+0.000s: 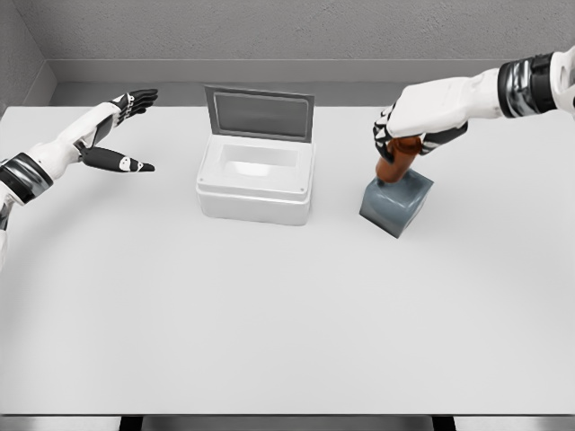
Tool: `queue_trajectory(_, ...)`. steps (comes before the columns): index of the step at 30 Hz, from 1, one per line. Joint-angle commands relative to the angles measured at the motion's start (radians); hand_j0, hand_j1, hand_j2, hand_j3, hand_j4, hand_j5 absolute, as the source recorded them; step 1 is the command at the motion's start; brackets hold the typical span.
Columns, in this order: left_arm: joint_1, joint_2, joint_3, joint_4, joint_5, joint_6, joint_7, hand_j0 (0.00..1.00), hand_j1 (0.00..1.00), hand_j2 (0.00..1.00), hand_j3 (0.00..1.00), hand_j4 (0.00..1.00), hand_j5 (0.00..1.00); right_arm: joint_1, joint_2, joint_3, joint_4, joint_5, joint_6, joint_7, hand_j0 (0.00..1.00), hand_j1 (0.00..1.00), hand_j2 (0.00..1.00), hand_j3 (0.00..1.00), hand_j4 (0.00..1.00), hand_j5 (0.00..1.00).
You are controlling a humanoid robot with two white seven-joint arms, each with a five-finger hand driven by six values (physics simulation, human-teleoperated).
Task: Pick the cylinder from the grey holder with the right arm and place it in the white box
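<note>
Right hand [395,135] clenched around orange cylinder [394,165], lifted just out of tilted grey holder [396,203] at 3 o'clock from white box [256,180]. Box lid up. Left hand [121,135] released, fingers spread, over bench [269,305] at 9 o'clock.

Two arms, both with glossy white shells, smooth and rounded. Left arm [54,154]: white forearm tapering to the wrist, a black-and-silver banded joint ring near the picture's edge. Left hand [115,135]: white back, black fingers with small white patches at the segments. Right arm [467,97]: thick white forearm, a wide band of black and metallic grey rings near the elbow. Right hand [404,133]: white back, black joints and finger parts beneath.
</note>
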Motion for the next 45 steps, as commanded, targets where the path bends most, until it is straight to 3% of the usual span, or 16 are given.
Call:
queue_trajectory(1,0.000,0.001,0.001,-0.001,0.008,0.002,0.000,1.00,1.00,1.00,1.00,1.00,1.00,-0.002,0.002,0.007,-0.003,-0.005,0.003,0.002,0.35,0.35,0.35,0.35,0.35,0.35)
queue_trajectory(8,0.000,0.001,0.001,-0.001,0.008,0.002,0.000,1.00,1.00,1.00,1.00,1.00,1.00,-0.028,0.019,0.007,-0.032,-0.005,0.003,0.007,0.35,0.35,0.35,0.35,0.35,0.35)
queue_trajectory(45,-0.003,0.001,0.001,-0.002,0.008,0.002,0.000,1.00,1.00,1.00,1.00,1.00,1.00,-0.106,0.140,0.015,-0.033,-0.018,0.003,0.001,0.35,0.35,0.35,0.35,0.35,0.35)
